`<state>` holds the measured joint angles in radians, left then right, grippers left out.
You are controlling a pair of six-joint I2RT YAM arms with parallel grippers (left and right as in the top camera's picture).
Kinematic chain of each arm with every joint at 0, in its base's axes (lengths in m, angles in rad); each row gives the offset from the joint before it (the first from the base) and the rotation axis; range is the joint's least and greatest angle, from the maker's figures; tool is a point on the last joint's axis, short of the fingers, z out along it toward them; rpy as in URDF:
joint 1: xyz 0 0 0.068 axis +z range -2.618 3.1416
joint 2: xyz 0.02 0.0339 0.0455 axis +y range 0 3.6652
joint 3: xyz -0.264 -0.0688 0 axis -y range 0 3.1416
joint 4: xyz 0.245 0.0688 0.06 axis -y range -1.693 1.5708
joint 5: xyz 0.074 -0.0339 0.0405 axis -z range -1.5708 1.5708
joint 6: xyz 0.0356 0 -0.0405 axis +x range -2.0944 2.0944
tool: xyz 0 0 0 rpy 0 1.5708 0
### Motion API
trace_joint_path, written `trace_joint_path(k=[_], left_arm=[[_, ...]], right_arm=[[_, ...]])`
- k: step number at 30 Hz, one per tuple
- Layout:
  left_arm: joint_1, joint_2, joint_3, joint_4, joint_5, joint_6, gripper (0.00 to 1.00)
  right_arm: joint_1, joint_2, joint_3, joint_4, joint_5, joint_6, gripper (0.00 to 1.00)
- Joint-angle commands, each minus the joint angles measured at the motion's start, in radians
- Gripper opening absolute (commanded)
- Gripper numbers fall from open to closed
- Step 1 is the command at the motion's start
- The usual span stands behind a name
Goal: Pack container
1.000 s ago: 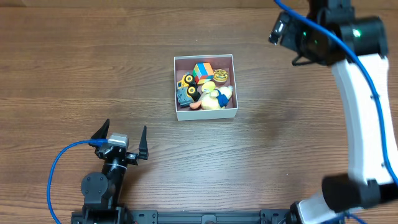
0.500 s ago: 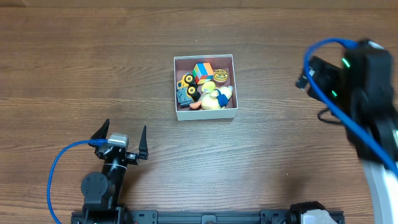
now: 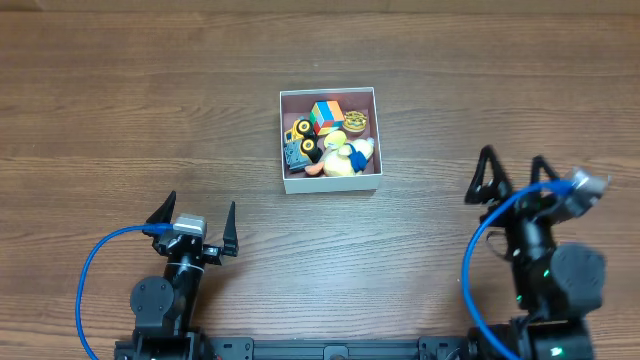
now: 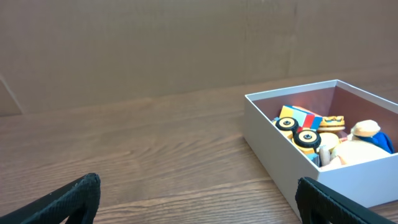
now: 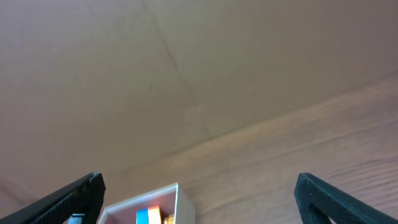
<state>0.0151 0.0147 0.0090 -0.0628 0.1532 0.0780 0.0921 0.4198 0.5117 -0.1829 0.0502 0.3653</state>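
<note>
We see the left gripper (image 3: 197, 218) with its fingers spread wide and nothing between them. The right gripper (image 3: 513, 172) is spread just as wide, also empty. The container (image 3: 330, 185) sits on the wooden table (image 3: 120, 100) ahead of both: forward and to the right of the left gripper, forward and to the left of the right one, well apart from each. Small toys (image 3: 340, 150) fill it, among them a yellow truck (image 3: 300, 130) and a coloured block (image 3: 325, 113).
</note>
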Motion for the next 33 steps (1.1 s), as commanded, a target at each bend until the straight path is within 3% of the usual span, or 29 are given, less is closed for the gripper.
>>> trace_joint_path(k=[1,11,18,33], left_arm=[[0.004,-0.010,-0.005,0.000,-0.003,-0.014,1.00],[0.004,-0.010,-0.005,0.000,-0.003,-0.014,1.00],[0.004,-0.010,-0.005,0.000,-0.003,-0.014,1.00],[0.004,-0.010,-0.005,0.000,-0.003,-0.014,1.00]], right_arm=[[-0.003,-0.120,-0.149,0.091,-0.053,-0.032,1.00],[-0.004,-0.294,-0.305,0.129,-0.053,-0.094,1.00],[-0.004,-0.353,-0.334,0.165,-0.151,-0.231,1.00],[-0.050,-0.417,-0.443,0.272,-0.169,-0.235,1.00]])
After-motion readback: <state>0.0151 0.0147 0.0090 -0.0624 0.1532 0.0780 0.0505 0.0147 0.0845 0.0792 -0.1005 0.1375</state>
